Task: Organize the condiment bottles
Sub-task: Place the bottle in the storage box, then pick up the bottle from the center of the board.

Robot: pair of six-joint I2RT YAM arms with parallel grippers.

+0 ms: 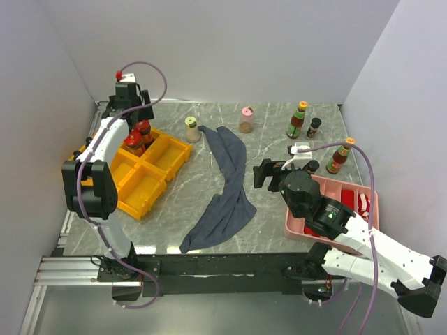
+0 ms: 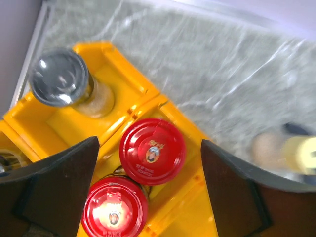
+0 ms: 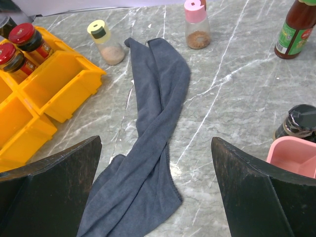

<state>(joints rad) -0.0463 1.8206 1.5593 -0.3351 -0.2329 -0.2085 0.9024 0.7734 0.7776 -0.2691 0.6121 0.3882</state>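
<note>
Fingers (image 2: 54, 182) of my left end effector (image 2: 149, 143) stand wide apart, gripping nothing; two red-lidded jars (image 2: 152, 150) stand beneath and between them in the yellow bin (image 2: 113, 64). My right end effector (image 3: 155, 140) is fully spread and empty to the right of the grey-blue cloth (image 3: 153, 148). Beyond it, a yellow-capped shaker (image 3: 106, 42) and a pink-capped shaker (image 3: 196, 24) stand on the bench (image 3: 237, 89).

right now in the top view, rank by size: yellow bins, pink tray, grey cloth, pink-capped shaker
1. yellow bins
2. grey cloth and pink tray: too close to rank, tray partly hidden
3. pink-capped shaker
</note>
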